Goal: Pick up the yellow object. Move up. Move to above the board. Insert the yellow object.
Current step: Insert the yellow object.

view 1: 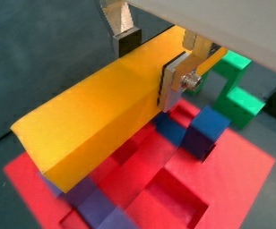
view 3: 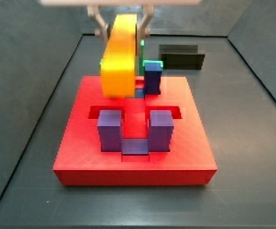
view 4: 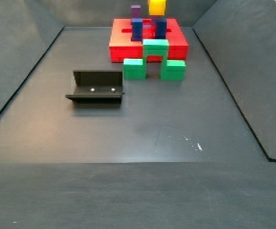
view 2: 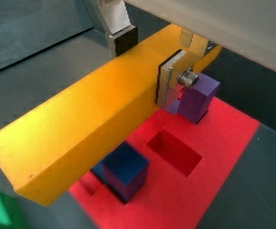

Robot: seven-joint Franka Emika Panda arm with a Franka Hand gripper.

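My gripper (view 1: 150, 63) is shut on the yellow object (view 1: 92, 121), a long yellow block with orange sides, gripped near its middle between the silver fingers (view 1: 174, 82). In a side view the gripper (view 3: 124, 20) holds the yellow object (view 3: 121, 55) on edge above the far half of the board (view 3: 81, 152). The board is a red slab with square recesses and blue and purple posts (view 3: 109, 131). Both wrist views show the board (view 2: 224, 143) right under the block, with posts (view 2: 195, 98) beside it. From the far side view the yellow object (view 4: 159, 6) shows above the board (view 4: 123, 40).
A green block (view 4: 152, 61) stands on the floor a little way off one edge of the board, and also shows in a wrist view (view 1: 234, 89). The black fixture (view 4: 95, 88) stands on the grey floor apart from the board, seen too in a side view (view 3: 180, 57). Dark walls enclose the floor.
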